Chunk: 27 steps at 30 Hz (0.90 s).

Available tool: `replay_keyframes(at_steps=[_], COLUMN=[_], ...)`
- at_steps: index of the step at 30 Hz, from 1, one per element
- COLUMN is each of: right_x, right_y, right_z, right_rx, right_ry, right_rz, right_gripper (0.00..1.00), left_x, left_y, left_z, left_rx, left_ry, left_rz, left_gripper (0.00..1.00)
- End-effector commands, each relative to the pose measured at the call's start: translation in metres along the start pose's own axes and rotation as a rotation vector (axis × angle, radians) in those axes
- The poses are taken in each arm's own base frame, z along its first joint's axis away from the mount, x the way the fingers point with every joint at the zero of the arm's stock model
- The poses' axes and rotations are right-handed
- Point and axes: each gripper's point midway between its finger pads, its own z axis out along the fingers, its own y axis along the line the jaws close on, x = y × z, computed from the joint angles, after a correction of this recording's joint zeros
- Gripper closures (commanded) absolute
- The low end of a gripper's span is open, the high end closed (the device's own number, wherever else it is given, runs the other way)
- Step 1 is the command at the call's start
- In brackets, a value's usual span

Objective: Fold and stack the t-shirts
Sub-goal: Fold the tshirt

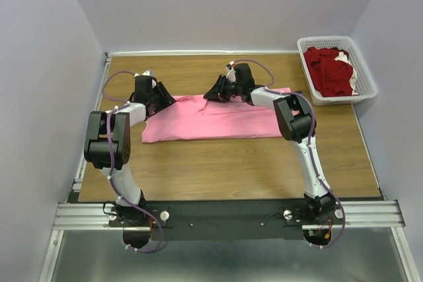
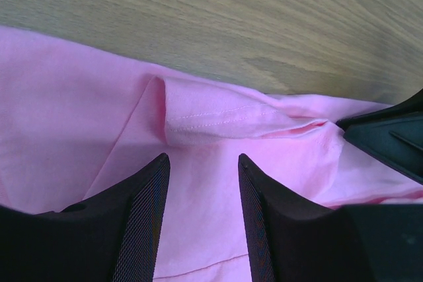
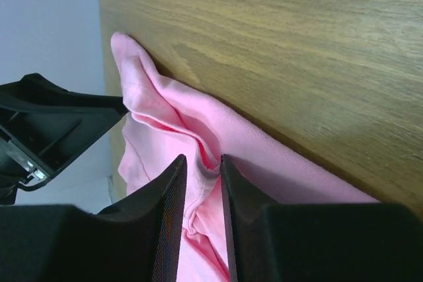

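Observation:
A bright pink t-shirt [image 1: 211,120] lies spread across the middle of the wooden table, folded into a long band. My left gripper [image 1: 162,100] stands open at its far left corner, with a hemmed sleeve fold [image 2: 218,120] just ahead of the fingertips and pink cloth [image 2: 198,216] under the gap. My right gripper [image 1: 213,92] is at the shirt's far edge near the middle. Its jaws [image 3: 203,158] are drawn close on a raised ridge of pink cloth [image 3: 205,189]. Dark red t-shirts [image 1: 328,70] lie heaped in the basket.
A white lattice basket [image 1: 304,47] stands at the table's far right corner. Grey walls close in the table on three sides. Bare wood [image 1: 225,170] stretches between the shirt and the arm bases. The two grippers are close together along the shirt's far edge.

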Motion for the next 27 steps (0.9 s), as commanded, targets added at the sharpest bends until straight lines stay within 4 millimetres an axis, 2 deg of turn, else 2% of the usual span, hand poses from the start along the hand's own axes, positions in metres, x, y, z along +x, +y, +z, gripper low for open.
replay_keyframes(at_steps=[1,10,12,13,16,20,21,27], right_x=[0.01,0.016,0.017,0.018,0.017,0.017,0.016,0.017], right_y=[0.002,0.003,0.001,0.0,0.001,0.002,0.002,-0.001], right_z=[0.007,0.005,0.005,0.005,0.004,0.004,0.004,0.004], right_rx=[-0.034,-0.033,-0.031,-0.03,-0.028,-0.029,-0.027,-0.024], right_ry=[0.039,0.051,0.054,0.056,0.051,0.051,0.048,0.049], right_rz=[0.002,-0.004,-0.003,-0.006,-0.014,-0.021,-0.02,-0.022], right_gripper=[0.66,0.67,0.71,0.77,0.85,0.94,0.99,0.99], left_x=[-0.009,-0.011,-0.011,-0.013,-0.011,-0.018,-0.017,-0.021], left_y=[-0.008,-0.011,-0.012,-0.011,-0.008,0.004,0.006,0.007], left_z=[0.004,0.007,0.007,0.007,0.006,0.004,0.005,0.01], left_rx=[0.036,0.049,0.05,0.047,0.03,-0.044,-0.055,-0.058], left_ry=[-0.011,-0.008,-0.01,-0.014,-0.01,-0.044,-0.046,-0.048], left_rz=[-0.006,-0.016,-0.016,-0.015,-0.019,-0.025,-0.026,-0.025], left_gripper=[0.46,0.46,0.46,0.45,0.45,0.44,0.43,0.43])
